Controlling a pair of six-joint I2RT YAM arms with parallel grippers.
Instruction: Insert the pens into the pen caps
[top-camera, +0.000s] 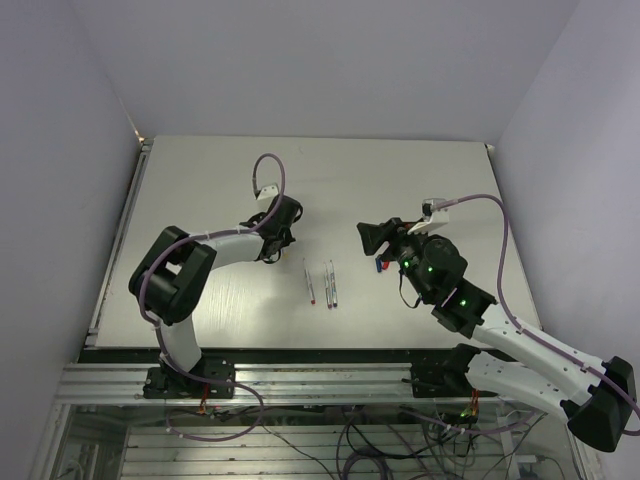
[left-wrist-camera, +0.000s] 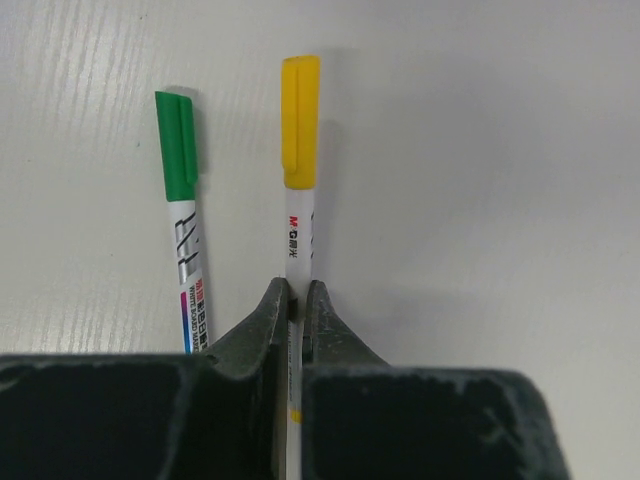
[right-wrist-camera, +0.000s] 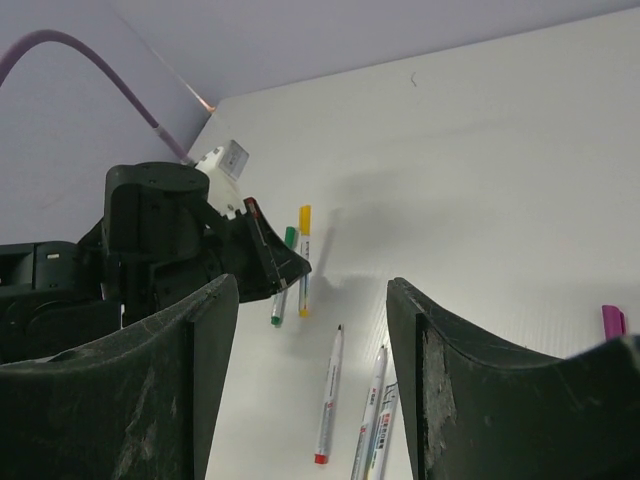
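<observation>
My left gripper (left-wrist-camera: 300, 290) is shut on the barrel of a grey-white pen (left-wrist-camera: 298, 235) that wears a yellow cap (left-wrist-camera: 300, 120). A second pen with a green cap (left-wrist-camera: 176, 145) lies on the table just left of it. Three uncapped pens (top-camera: 328, 283) lie side by side at the table's middle; the leftmost has a red end (right-wrist-camera: 322, 458). My right gripper (right-wrist-camera: 310, 380) is open and empty above them. A purple cap (right-wrist-camera: 612, 322) lies to its right. Small red and blue caps (top-camera: 381, 266) sit under the right gripper (top-camera: 375, 238) in the top view.
The white table (top-camera: 200, 180) has a raised rim on the left and a metal rail along its near edge. Grey walls stand close on both sides. The left gripper (right-wrist-camera: 285, 268) shows in the right wrist view, beside the yellow and green pens.
</observation>
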